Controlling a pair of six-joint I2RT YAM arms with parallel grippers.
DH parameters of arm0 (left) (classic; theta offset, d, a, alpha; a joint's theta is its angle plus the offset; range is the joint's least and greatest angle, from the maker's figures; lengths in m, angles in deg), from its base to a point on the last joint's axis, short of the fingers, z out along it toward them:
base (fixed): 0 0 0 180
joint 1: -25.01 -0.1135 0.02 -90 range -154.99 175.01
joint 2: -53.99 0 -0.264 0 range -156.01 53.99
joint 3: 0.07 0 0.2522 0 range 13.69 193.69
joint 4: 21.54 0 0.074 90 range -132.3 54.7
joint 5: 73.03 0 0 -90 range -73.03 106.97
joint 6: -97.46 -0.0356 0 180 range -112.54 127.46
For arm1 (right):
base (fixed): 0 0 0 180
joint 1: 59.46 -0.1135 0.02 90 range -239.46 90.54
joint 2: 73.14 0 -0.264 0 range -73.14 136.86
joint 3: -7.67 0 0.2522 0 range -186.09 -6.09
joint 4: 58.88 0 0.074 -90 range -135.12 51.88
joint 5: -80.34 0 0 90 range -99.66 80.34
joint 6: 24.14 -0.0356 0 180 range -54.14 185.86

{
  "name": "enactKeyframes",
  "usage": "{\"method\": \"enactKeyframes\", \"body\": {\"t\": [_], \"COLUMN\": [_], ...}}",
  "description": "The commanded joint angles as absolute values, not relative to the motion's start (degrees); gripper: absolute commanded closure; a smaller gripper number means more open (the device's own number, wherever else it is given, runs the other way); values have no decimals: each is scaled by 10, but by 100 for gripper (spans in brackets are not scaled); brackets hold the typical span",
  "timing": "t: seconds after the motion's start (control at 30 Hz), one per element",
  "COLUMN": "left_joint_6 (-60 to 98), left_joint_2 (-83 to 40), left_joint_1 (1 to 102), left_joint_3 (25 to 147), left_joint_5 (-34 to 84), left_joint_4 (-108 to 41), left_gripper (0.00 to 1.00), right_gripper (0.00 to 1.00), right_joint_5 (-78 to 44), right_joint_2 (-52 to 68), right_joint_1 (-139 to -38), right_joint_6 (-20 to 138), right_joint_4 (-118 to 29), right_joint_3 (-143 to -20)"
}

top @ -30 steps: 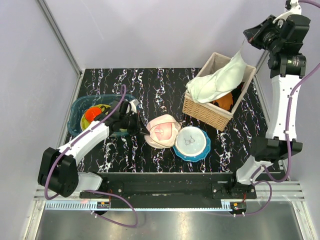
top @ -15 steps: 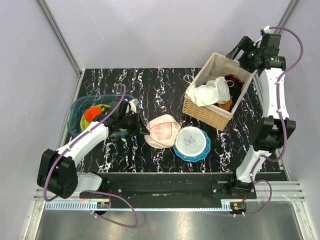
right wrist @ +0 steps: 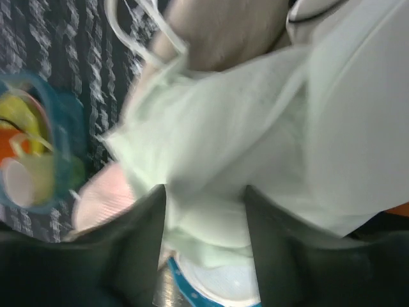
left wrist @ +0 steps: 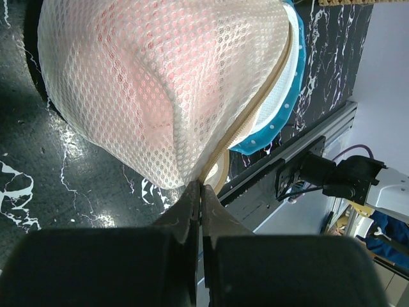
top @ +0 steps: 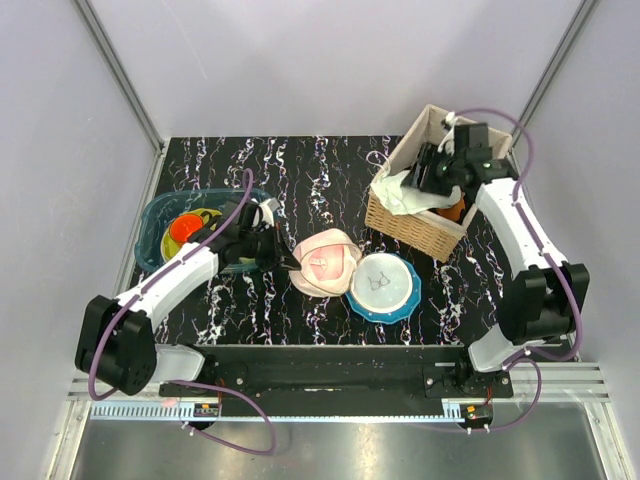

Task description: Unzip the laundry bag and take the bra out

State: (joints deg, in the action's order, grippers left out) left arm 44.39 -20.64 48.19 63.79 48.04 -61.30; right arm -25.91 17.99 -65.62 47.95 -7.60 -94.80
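The laundry bag [top: 325, 262] is a cream mesh dome lying mid-table; it fills the left wrist view [left wrist: 147, 83]. Salmon-pink fabric of the bra [left wrist: 128, 70] shows through the mesh; its cups are hidden. My left gripper [top: 288, 258] is shut on the bag's zip seam at its left rim, fingertips pinched together [left wrist: 201, 188]. My right gripper [top: 425, 178] is open over the wicker basket [top: 410, 232], its fingers [right wrist: 140, 256] straddling a pale mint cloth [right wrist: 223, 128] without pinching it.
A teal white-dotted disc [top: 383, 287] lies against the bag's right side. The basket at the back right holds the mint cloth [top: 400, 190] and orange clothes. A teal bin [top: 150, 235] with orange and yellow items stands at the left.
My right arm came down from high at the back right to the basket. The mint cloth it held up a second ago now lies in the basket. The left arm and bag have not moved.
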Motion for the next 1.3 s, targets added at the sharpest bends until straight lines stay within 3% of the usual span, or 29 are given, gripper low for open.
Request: {"method": "enactKeyframes", "body": {"t": [0.0, 0.03, 0.13, 0.43, 0.5, 0.53, 0.63, 0.67, 0.83, 1.07, 1.2, 1.27], "left_joint_6": [446, 446, 445, 440, 436, 435, 431, 430, 437, 456, 454, 455], "left_joint_2": [-219, -218, -219, -197, -196, -196, -193, -191, -189, -177, -190, -197], "left_joint_1": [486, 487, 487, 487, 487, 487, 487, 487, 487, 487, 487, 487], "left_joint_3": [639, 637, 635, 639, 642, 643, 644, 645, 640, 637, 643, 646], "left_joint_5": [493, 496, 497, 489, 484, 483, 479, 478, 462, 420, 427, 428], "left_joint_4": [-583, -582, -581, -596, -605, -606, -612, -613, -613, -604, -605, -605], "left_gripper": [100, 100, 100, 100, 100, 100, 100, 100, 100, 100, 100, 100], "right_gripper": [69, 77, 88, 88, 83, 70, 47, 27, 2, 0, 0, 7], "right_joint_5": [-267, -234, -147, -105, -134, -155, -195, -193, -222, -184, -279, -260], "right_joint_2": [162, 180, 222, 300, 267, 244, 129, 108, 44, -4, 28, 44], "right_joint_1": [-673, -672, -669, -610, -610, -611, -620, -623, -682, -869, -958, -990], "right_joint_6": [458, 457, 475, 475, 472, 468, 433, 427, 447, 425, 389, 390], "right_joint_4": [-159, -165, -159, -117, -119, -157, -277, -286, -261, -265, -323, -329], "right_joint_3": [-857, -855, -876, -975, -971, -940, -846, -837, -827, -738, -681, -666]}}
